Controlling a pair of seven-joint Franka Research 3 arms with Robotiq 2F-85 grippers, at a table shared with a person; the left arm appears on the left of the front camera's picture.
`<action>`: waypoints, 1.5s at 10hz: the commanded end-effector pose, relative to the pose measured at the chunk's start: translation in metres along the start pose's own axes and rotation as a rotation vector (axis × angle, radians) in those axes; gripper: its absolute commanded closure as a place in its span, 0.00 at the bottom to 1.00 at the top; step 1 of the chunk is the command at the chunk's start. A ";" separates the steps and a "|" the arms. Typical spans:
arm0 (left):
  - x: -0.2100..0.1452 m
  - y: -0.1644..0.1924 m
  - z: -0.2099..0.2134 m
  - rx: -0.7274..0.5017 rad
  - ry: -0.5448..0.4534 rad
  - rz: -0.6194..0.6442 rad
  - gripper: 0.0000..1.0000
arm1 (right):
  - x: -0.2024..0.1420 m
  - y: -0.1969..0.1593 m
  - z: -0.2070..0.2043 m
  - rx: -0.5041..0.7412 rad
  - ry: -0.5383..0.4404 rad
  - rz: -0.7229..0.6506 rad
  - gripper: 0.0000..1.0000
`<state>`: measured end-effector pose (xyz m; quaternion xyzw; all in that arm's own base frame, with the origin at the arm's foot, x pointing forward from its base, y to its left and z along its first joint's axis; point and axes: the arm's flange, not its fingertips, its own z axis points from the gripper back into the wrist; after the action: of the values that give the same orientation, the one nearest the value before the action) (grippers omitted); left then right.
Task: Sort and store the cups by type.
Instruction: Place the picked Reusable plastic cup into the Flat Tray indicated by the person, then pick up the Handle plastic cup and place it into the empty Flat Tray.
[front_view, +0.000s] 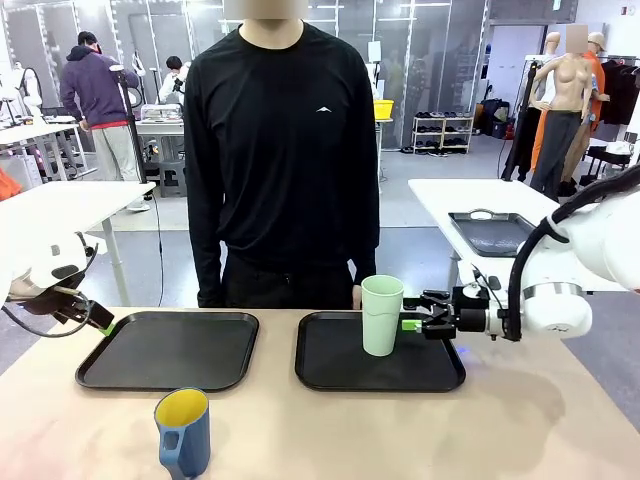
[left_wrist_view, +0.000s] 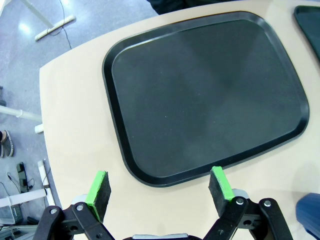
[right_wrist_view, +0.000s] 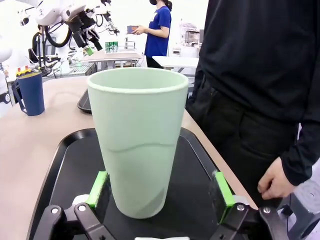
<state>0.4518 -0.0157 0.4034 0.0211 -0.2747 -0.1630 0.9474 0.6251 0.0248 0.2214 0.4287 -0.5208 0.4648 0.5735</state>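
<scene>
Nearest the lens, the dark blue mug (front_view: 182, 432) is seen upright on the bare tabletop (front_view: 520, 420), close to its front edge and just ahead of the left tray (front_view: 90, 372), not touching it. A yellow inside is shown, the looped handle is turned to the near side, and a hard, glossy wall is suggested. The pale mint tumbler (front_view: 381, 315) stands upright on the right tray (front_view: 325, 365), with the right hand (right_wrist_view: 160, 189) just to the right of it — jaws spread, green pads (right_wrist_view: 98, 188) clear of the wall, so nothing is gripped. The left hand (left_wrist_view: 159, 192) is held fully spread over the near rim of the left tray, with nothing between its pads.

Trouble is likeliest at the tumbler: it is tall, tapered to a narrow foot, smooth and probably light, so it could be tipped or dragged if brushed by a pad in any sideways move. The mug could be nudged toward the tabletop's edge by a misjudged approach — its rounded, slick side may slip, and the handle could be fouled. The raised rims of the matte black trays could be caught by a base carried too low. A person's hand (right_wrist_view: 274, 182) hangs near the right tray and must be allowed for.
</scene>
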 end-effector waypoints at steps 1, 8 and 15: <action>0.000 0.002 0.000 0.003 0.000 -0.008 0.00 | 0.006 0.011 0.017 -0.019 0.006 -0.027 0.00; 0.000 0.002 0.000 0.003 0.000 -0.008 0.00 | -0.003 0.009 0.039 -0.050 -0.003 -0.027 0.00; 0.000 0.002 0.000 0.003 0.000 -0.008 0.00 | -0.003 0.009 0.039 -0.050 -0.003 -0.027 0.00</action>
<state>0.4518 -0.0157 0.4034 0.0211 -0.2747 -0.1629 0.9474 0.6065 -0.0137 0.2223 0.4233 -0.5275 0.4416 0.5896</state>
